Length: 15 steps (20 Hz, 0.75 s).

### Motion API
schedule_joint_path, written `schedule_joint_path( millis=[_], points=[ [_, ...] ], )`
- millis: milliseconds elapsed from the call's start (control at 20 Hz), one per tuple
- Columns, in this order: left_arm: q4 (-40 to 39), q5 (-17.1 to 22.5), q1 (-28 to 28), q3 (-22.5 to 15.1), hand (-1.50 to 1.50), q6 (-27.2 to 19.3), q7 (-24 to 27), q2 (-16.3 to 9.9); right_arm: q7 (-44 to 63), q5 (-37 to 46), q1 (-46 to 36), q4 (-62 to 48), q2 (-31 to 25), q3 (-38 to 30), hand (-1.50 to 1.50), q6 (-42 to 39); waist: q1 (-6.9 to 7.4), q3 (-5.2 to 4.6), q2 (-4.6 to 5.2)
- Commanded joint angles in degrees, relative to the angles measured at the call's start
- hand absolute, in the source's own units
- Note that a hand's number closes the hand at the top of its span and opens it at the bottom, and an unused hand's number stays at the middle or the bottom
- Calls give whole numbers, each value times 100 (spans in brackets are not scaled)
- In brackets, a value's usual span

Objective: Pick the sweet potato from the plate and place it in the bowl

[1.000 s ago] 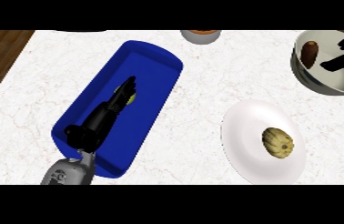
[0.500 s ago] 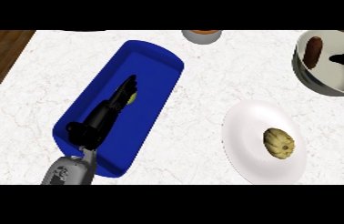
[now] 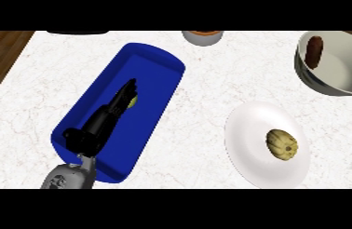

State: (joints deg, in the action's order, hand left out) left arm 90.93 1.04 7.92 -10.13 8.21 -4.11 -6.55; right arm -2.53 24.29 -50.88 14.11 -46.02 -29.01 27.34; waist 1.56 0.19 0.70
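A tan, ridged squash [image 3: 282, 144] lies on the white plate [image 3: 258, 130] at the right. My left hand [image 3: 94, 129] comes up from the lower left and rests inside a long blue bowl [image 3: 154, 65]. Its fingers [image 3: 124, 97] are straight and point up-right. A small yellowish thing [image 3: 132, 101] shows just beside the fingertips, mostly hidden by them. The hand is far left of the plate and holds nothing that I can see. My right hand is out of view.
A metal bowl [image 3: 307, 77] with a dark brown oblong item [image 3: 315, 51] inside stands at the top right, cut by the edge. A small grey cup [image 3: 202, 37] sits at the back centre. Dark wood [image 3: 12, 44] borders the white marble counter at the far left.
The left hand stays in the blue bowl, almost unmoved. The plate and metal bowl appear very slightly further left in view.
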Motion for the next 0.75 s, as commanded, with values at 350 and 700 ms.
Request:
schedule_joint_path(
  millis=[350, 700],
  points=[
    [26, 76, -112, 203, 0, 128, -36, -109, -1539, -1478, 1722, 200, -683, -1390, -150, -705, -175, -6, -56],
    [-285, 56, -57, 353, 0, 161, 239, -49, -2115, -2029, 2817, 147, -1021, -1715, -150, -1890, -186, -13, -64]
  ],
)
